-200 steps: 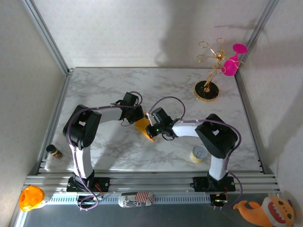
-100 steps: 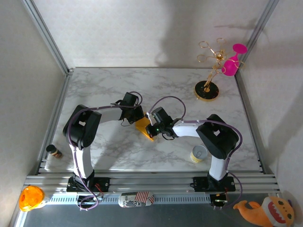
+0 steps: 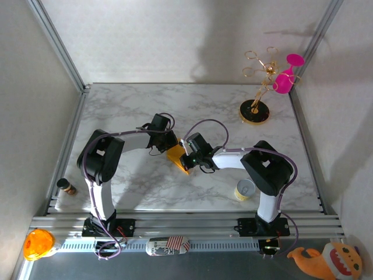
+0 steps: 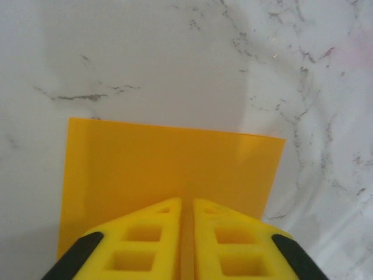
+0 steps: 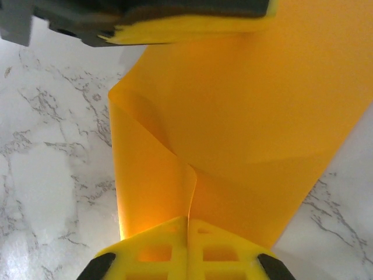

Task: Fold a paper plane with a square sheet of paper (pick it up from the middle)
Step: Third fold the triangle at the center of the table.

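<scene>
Square sheet of paper (image 3: 177, 157) stretches between both inward-bent arms; left tool (image 4: 187, 204) opens over the paper, right tool (image 5: 187, 221) clamps the curled edge opposite.

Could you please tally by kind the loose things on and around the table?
paper sheet: 1
cup: 1
gold stand: 1
pink glass: 1
small bottle: 1
striped item: 1
toys: 2, round orange toy and plush
total: 8

Overhead camera overlooks table (image 3: 116, 105); wrist cameras closely share paper (image 4: 169, 169).
</scene>
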